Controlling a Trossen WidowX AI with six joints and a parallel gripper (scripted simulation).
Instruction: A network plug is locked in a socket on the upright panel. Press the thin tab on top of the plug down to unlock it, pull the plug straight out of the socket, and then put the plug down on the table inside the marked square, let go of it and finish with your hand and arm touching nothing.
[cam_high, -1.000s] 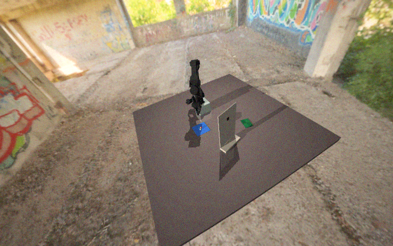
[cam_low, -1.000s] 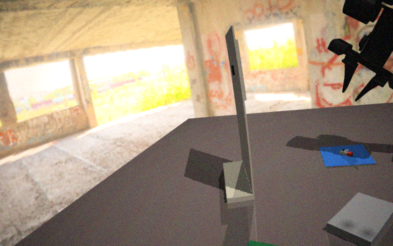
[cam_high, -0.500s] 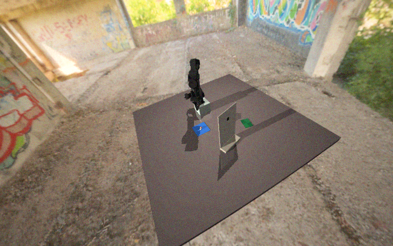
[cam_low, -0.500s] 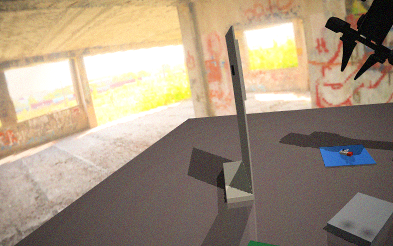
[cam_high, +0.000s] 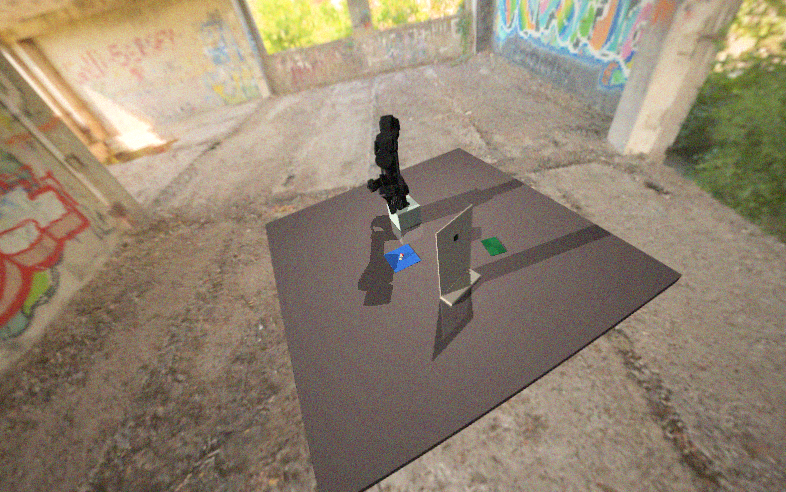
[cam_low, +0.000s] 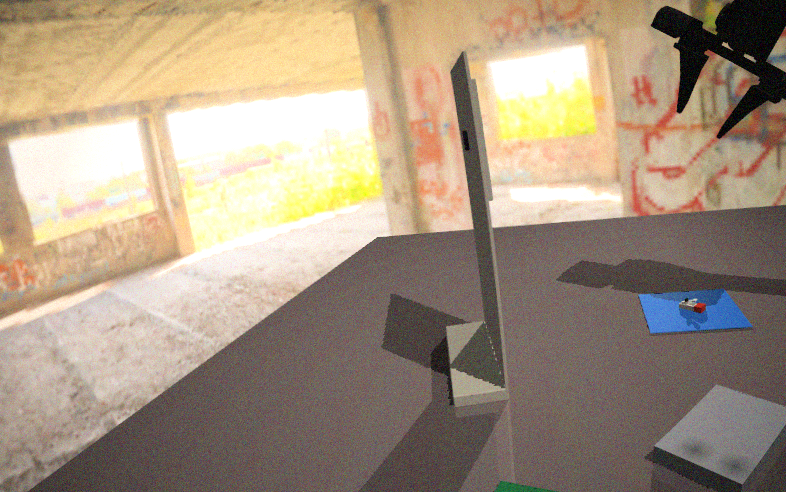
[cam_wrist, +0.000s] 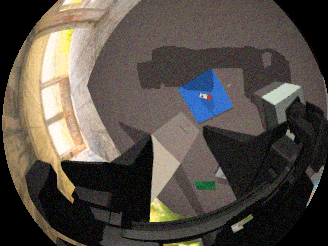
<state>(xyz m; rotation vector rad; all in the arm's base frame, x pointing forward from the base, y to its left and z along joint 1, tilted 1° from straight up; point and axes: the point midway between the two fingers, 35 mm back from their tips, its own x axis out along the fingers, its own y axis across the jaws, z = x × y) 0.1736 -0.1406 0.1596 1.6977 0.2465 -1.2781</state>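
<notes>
Green patch (cam_high: 493, 246), graffitied walls (cam_high: 580, 29).

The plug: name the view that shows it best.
Exterior view. There the plug lies inside the blue square, its white body and red end distinct. The top view shows only a tiny speck; the wrist view shows it small and blurred.

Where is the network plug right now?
The plug lies on the blue square on the table, right of the upright panel in the exterior view, with the open gripper high above.
</notes>
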